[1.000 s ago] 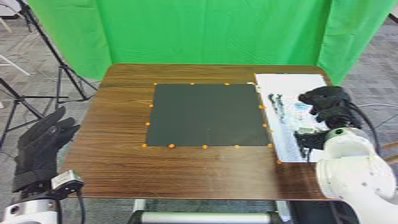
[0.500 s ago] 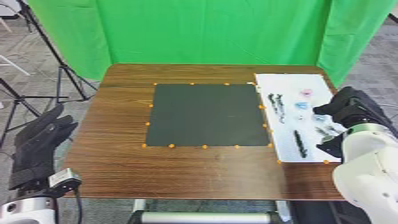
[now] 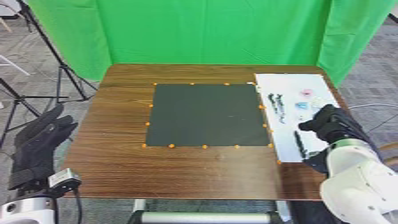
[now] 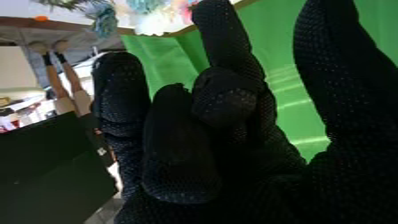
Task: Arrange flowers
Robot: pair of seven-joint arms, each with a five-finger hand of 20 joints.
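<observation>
My right hand (image 3: 333, 125) is over the right side of the white sheet (image 3: 286, 147), covering part of what lies there. Visible on the sheet are a pink flower (image 3: 307, 92), a light blue flower (image 3: 302, 105) and dark green stems (image 3: 280, 109); another dark stem (image 3: 299, 142) lies nearer the front. In the right wrist view, my right hand (image 4: 222, 155) has some fingers bent and others nearly straight, with nothing held. Beyond its fingertips are a blue flower (image 4: 104, 21) and pale petals (image 4: 155, 21). My left hand (image 3: 40, 145), fingers relaxed, is beside the table's left edge.
A dark square mat (image 3: 209, 115) with orange markers around its edges lies on the brown table (image 3: 187, 172), left of the sheet. A green curtain (image 3: 213, 32) hangs behind the table, and a black stand (image 3: 60, 65) is on the floor at the left.
My right hand first drew back to the sheet's right edge, uncovering flowers, then came left over the sheet again. My left hand has barely shifted.
</observation>
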